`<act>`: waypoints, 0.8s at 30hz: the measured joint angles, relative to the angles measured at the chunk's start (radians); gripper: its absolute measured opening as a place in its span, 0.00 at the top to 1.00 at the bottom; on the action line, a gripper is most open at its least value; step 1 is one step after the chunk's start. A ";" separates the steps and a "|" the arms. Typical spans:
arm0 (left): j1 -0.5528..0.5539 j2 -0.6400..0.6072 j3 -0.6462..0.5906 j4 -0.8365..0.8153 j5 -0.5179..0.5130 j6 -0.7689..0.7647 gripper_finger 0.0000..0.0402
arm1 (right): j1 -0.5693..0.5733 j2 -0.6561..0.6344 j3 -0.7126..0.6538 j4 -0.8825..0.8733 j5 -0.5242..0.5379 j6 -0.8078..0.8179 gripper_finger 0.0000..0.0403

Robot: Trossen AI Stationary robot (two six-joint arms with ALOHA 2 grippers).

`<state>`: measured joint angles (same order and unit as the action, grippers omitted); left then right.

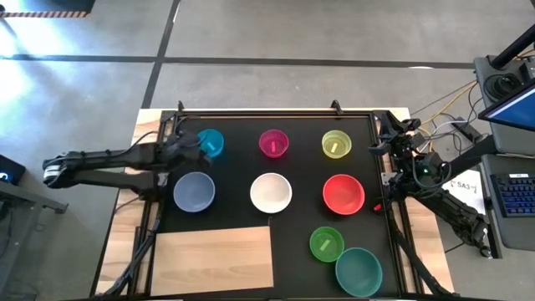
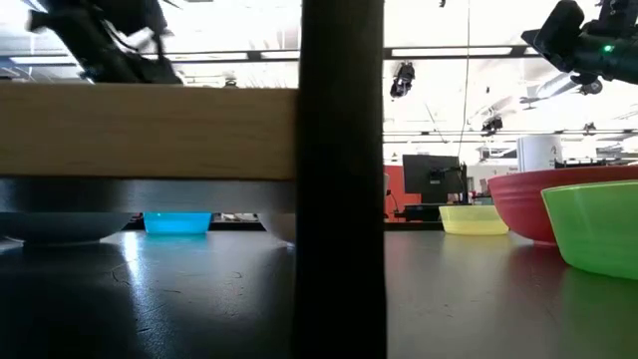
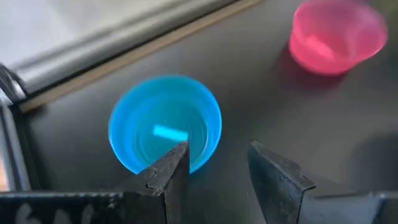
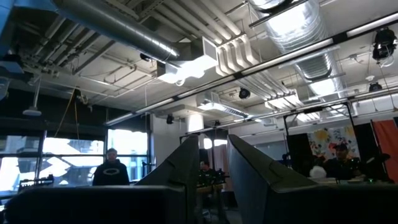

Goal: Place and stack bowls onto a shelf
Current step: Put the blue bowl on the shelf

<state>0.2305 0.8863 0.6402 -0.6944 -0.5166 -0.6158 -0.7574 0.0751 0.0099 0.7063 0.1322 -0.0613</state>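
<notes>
Eight bowls rest on their bases on the black mat. At the far side are the small blue (image 1: 211, 142), magenta (image 1: 273, 143) and yellow-green (image 1: 336, 144) bowls. In the middle row are the slate-blue (image 1: 194, 191), white (image 1: 271, 192) and red (image 1: 343, 194) bowls. The green (image 1: 326, 243) and teal (image 1: 359, 272) bowls are near right. The light-wood shelf (image 1: 213, 259) lies near left. My left gripper (image 3: 217, 163) hangs open, slanting down just beside the blue bowl (image 3: 165, 124). My right gripper (image 4: 213, 149) waits at the right edge, pointing up, open by a narrow gap.
A black post (image 2: 344, 179) and the shelf's edge (image 2: 150, 130) block much of the low view. A dark frame rail (image 3: 124, 37) runs along the mat's far edge behind the blue bowl. Cables and a laptop (image 1: 512, 117) sit off the table's right side.
</notes>
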 joint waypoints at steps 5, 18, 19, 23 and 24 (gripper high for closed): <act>0.114 0.177 0.066 -0.003 0.089 0.047 0.64 | 0.000 0.000 0.000 0.000 0.000 0.000 0.82; 0.196 0.432 0.164 -0.015 0.189 0.092 0.58 | 0.000 0.000 0.000 0.000 0.000 0.000 0.82; 0.197 0.452 0.171 -0.015 0.189 0.104 0.57 | 0.000 0.000 0.000 0.000 0.000 0.000 0.82; 0.204 0.538 0.190 -0.016 0.192 0.125 0.55 | 0.000 0.000 0.000 0.000 0.000 0.000 0.82; 0.207 0.558 0.193 -0.016 0.194 0.131 0.55 | 0.000 0.000 0.000 0.000 0.000 0.000 0.82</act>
<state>0.4374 1.4443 0.8330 -0.7106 -0.3221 -0.4844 -0.7574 0.0750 0.0101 0.7063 0.1322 -0.0616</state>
